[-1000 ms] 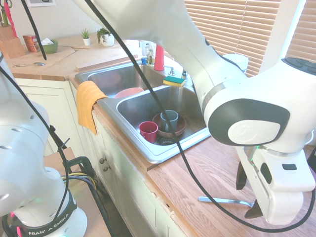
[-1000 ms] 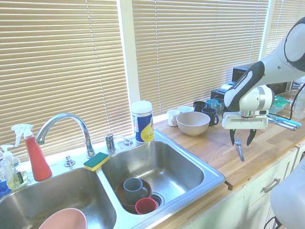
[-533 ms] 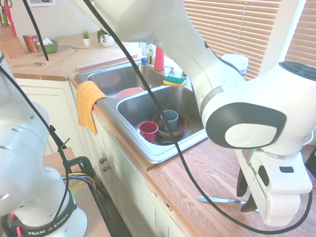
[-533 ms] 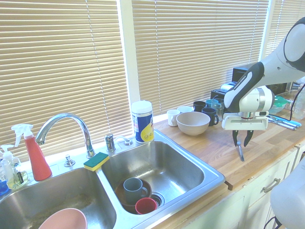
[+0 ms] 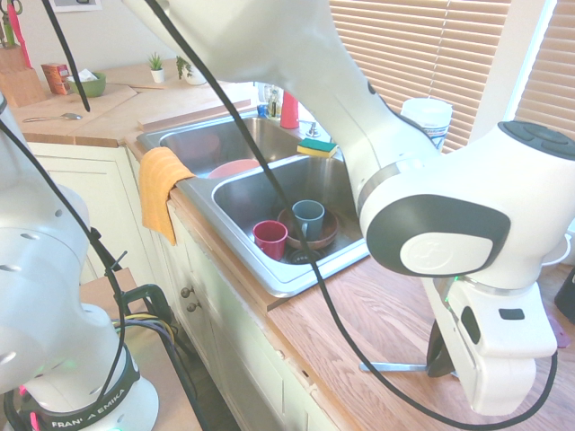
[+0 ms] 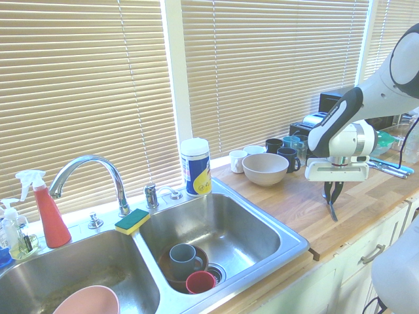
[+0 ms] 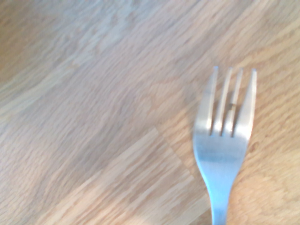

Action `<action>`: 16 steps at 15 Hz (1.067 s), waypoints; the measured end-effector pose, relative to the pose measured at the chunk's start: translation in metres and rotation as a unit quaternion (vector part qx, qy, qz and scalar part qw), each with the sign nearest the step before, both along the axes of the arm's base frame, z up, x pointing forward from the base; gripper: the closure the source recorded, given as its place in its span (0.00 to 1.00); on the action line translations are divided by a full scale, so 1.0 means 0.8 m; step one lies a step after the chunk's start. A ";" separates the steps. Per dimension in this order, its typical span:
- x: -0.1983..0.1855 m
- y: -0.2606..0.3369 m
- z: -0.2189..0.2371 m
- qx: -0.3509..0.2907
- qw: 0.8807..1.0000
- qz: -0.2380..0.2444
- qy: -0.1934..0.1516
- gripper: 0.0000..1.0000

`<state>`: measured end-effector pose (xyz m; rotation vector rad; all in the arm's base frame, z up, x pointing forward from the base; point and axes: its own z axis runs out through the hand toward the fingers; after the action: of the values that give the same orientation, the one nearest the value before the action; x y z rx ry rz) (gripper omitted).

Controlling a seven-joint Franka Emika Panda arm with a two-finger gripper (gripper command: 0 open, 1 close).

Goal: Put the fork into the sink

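1. Wooden countertop [image 6: 294,203] runs to the right of the double sink, under a window with closed blinds, and the fork [image 5: 395,366] lies flat on it, near the front edge and well apart from the sink [image 5: 269,193].
2. Half a second ago the dark fingers stood apart over the fork's handle; now the gripper [image 6: 333,201] is lower, and its fingers are drawn together around the handle — clamped on it, as far as I can judge.
3. From the wrist camera, the four tines [image 7: 232,101] point away, over bare wood.
4. So the grasp seems made, but the fork is not yet lifted — the carry to the sink, where a grey mug [image 6: 181,258] and a red cup [image 6: 200,282] stand, remains.
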<state>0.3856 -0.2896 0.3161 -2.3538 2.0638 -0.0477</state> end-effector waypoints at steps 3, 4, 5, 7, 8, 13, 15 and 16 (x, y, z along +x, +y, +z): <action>0.001 0.000 0.003 0.000 1.000 -0.002 -0.004 1.00; 0.004 -0.001 0.010 -0.002 1.000 0.000 -0.009 1.00; 0.009 0.000 0.026 -0.004 1.000 0.004 -0.015 1.00; 0.022 0.008 0.087 -0.010 0.999 0.022 -0.036 1.00; 0.030 0.021 0.132 -0.014 0.998 0.036 -0.051 1.00; 0.086 0.218 0.281 -0.031 0.982 0.166 -0.086 1.00; 0.112 0.329 0.258 -0.030 0.974 0.213 -0.072 1.00; 0.122 0.375 0.232 -0.029 0.970 0.234 -0.065 1.00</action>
<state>0.4833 0.0101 0.5019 -2.7203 1.4258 -0.2506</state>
